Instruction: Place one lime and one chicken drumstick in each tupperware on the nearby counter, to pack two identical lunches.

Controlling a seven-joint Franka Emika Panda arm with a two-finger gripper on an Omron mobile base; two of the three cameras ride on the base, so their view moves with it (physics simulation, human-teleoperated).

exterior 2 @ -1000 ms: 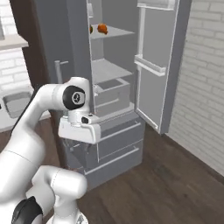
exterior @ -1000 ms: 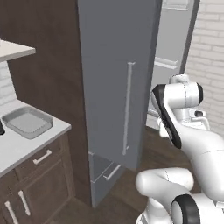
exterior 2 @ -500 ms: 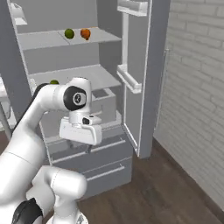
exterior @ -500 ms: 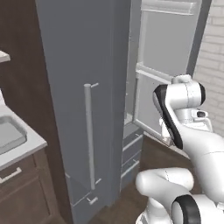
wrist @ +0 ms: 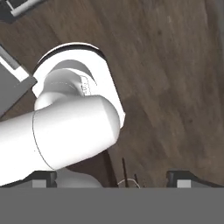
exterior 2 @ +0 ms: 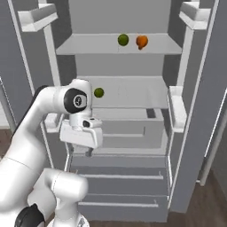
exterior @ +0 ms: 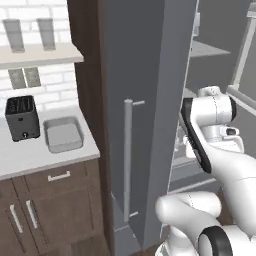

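No readable txt, labels, brands or nos. on anything in these views.

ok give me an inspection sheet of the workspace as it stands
surface: pale grey counter over dark brown cabinets, left of the open fridge.
job's things: one lime and an orange-brown drumstick side by side on the upper fridge shelf; a second lime on the shelf below; one shallow grey tupperware sits empty on the counter. Second drumstick and second tupperware: nothing seen.
clutter: dark toaster beside the tupperware; glasses on the wall shelf.
gripper: gripper open, pointing down at the wooden floor, holding nothing.
cables: nothing seen.
surroundings: white brick wall, dark wood floor, both fridge doors swung open.
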